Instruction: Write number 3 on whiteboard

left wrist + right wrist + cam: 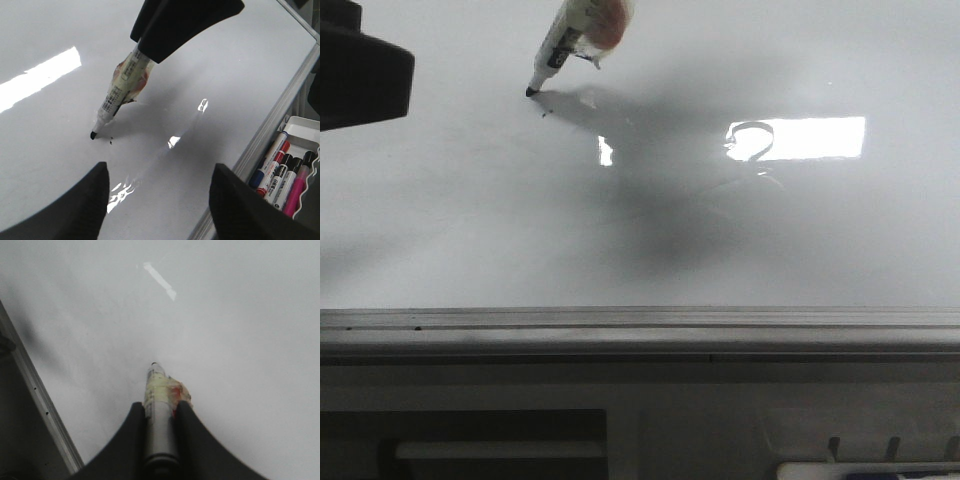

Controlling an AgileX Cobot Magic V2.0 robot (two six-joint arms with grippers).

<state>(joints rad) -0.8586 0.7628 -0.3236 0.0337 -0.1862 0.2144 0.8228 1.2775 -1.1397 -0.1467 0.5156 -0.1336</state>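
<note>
1. Whiteboard [650, 230] fills most of front view; glossy, w/ glare patches and grey rail along near edge. No 3 drawn yet, only a tiny dark speck beside pen tip.
2. Left gripper [157, 205]: jaws wide apart, holding nothing; body cut off at frame edge.
3. Right gripper [161, 412]: clamped on marker [560, 45], tip touching board.
4. Tray [302, 125] w/ spare pens, partly cropped.

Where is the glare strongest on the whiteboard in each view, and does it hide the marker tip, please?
Front view: a bright rectangular reflection lies on the whiteboard, right of the marker, whose tip stays clear. Left wrist view: a bright streak sits apart from the tip. Right wrist view: only a small streak, beyond the marker held in the right tool.
</note>
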